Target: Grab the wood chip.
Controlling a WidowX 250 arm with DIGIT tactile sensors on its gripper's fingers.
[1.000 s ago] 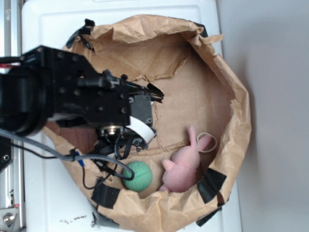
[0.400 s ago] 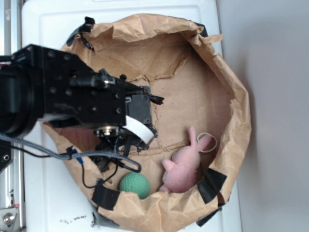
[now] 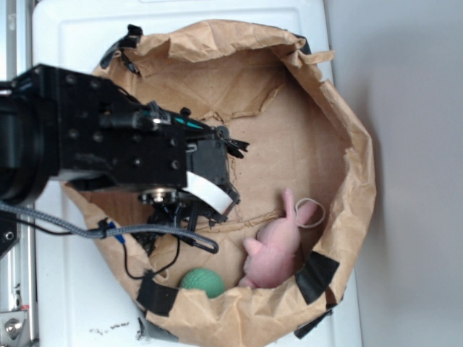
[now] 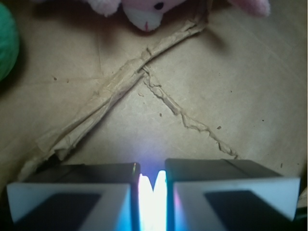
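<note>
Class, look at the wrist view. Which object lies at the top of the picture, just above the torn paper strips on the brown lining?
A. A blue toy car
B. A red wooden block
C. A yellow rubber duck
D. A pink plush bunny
D. The pink plush bunny shows its face at the top edge of the wrist view, above the torn paper strips; the exterior view also shows it inside the paper lining.

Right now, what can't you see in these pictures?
- Wood chip: not visible in either view; in the exterior view the black arm covers the left part of the paper-lined basket.
- Claw: nearly shut in the wrist view, but glare fills the thin gap, so whether it holds anything is unclear.
- Green ball: cut off by the wrist view's left edge.
- Pink bunny: the wrist view's top edge crops it.
</note>
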